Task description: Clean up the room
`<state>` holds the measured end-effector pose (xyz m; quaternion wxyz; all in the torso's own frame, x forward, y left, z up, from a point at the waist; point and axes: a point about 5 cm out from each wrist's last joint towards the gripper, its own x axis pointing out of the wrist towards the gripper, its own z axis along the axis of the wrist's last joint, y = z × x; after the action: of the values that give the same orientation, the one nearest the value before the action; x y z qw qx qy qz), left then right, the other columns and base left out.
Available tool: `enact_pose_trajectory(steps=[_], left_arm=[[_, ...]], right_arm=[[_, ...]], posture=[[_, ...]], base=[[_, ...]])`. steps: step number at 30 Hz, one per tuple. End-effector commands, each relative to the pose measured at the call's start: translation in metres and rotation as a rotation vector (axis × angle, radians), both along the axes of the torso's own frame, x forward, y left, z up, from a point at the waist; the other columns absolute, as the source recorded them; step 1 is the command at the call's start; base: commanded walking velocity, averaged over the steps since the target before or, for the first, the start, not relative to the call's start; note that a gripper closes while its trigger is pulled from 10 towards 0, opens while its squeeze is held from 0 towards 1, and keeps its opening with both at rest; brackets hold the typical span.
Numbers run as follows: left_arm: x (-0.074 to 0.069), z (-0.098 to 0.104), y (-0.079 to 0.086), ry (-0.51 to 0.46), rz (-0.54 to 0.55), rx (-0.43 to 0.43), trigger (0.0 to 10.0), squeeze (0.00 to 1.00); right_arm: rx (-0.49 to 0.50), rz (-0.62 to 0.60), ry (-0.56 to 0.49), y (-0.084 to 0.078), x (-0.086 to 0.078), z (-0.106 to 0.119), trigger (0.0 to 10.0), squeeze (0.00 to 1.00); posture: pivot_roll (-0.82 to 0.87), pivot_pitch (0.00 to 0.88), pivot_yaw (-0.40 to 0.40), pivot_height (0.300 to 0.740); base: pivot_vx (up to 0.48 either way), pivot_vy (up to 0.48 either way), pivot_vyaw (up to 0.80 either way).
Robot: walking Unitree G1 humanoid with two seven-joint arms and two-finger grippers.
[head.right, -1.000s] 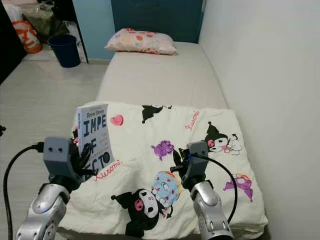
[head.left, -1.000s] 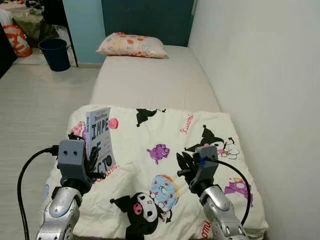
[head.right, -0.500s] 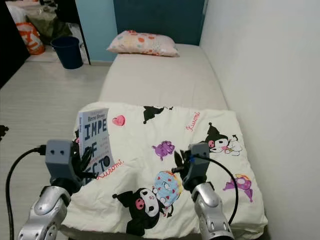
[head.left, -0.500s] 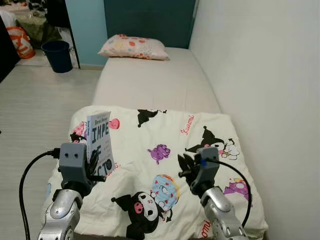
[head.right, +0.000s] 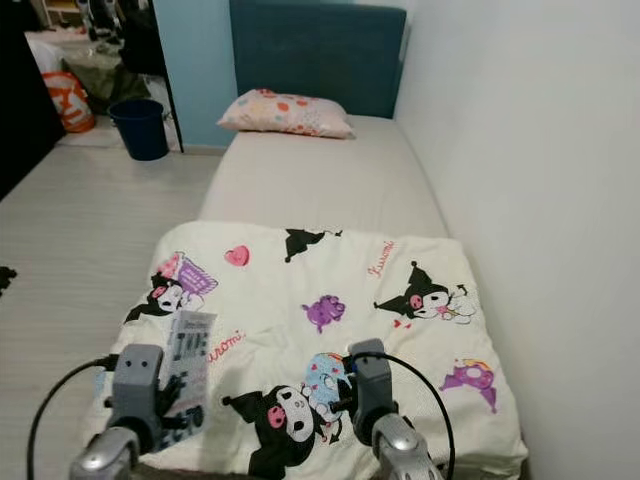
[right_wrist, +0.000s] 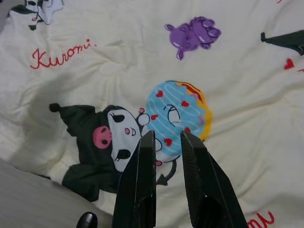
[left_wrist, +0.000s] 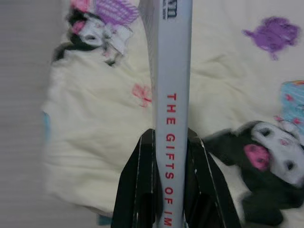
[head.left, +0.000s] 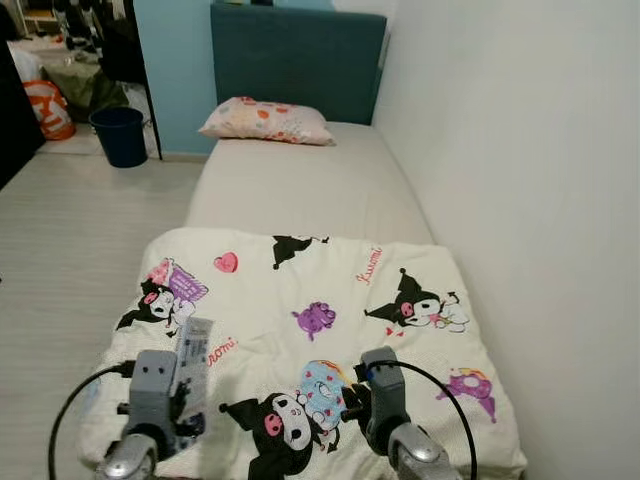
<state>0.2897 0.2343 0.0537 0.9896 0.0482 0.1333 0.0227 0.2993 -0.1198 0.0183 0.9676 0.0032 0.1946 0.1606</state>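
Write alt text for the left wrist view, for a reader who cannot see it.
The left tool is shut on a grey book, its two black fingers clamping the spine, which reads "THE GIFTS OF IM" in red. Below lies a cream blanket printed with cartoon characters, with pale floor past its edge.

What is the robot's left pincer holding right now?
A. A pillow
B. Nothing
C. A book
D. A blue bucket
C: in the left wrist view the left pincer is shut on the spine of a grey book with red lettering, held above the cartoon-print blanket.
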Motion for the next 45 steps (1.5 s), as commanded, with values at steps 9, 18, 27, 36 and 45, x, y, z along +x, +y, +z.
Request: enact_pose_trajectory(steps=[9,18,27,36,45], left_arm=[[0.048,0.064,0.029,-0.187,0.019,0.106,10.0,0.0],[0.047,0.055,0.027,-0.172,0.006,0.113,10.0,0.0],[0.006,-0.01,0.006,-0.004,0.016,-0.007,10.0,0.0],[-0.029,-0.039,-0.027,0.012,-0.009,-0.044,10.0,0.0],[-0.043,-0.05,-0.046,0.008,-0.028,-0.006,10.0,0.0]], right_arm=[[-0.014,0.011,-0.02,-0.004,0.005,0.002,10.0,0.0],[-0.007,0.007,-0.031,-0.004,0.004,0.001,10.0,0.0],[-0.048,-0.057,-0.014,-0.016,-0.006,-0.011,10.0,0.0],[-0.016,-0.106,-0.021,-0.02,-0.02,-0.019,10.0,0.0],[-0.01,-0.114,-0.008,-0.019,-0.029,-0.026,10.0,0.0]], posture=[[0.06,0.08,-0.089,0.728],[0.05,0.09,-0.083,0.728],[0.04,0.111,-0.08,0.728],[0.04,0.135,-0.077,0.728],[0.04,0.142,-0.094,0.728]], base=[[0.0,0.0,0.0],[0.0,0.0,0.0],[0.0,0.0,0.0],[0.0,0.0,0.0],[0.0,0.0,0.0]])
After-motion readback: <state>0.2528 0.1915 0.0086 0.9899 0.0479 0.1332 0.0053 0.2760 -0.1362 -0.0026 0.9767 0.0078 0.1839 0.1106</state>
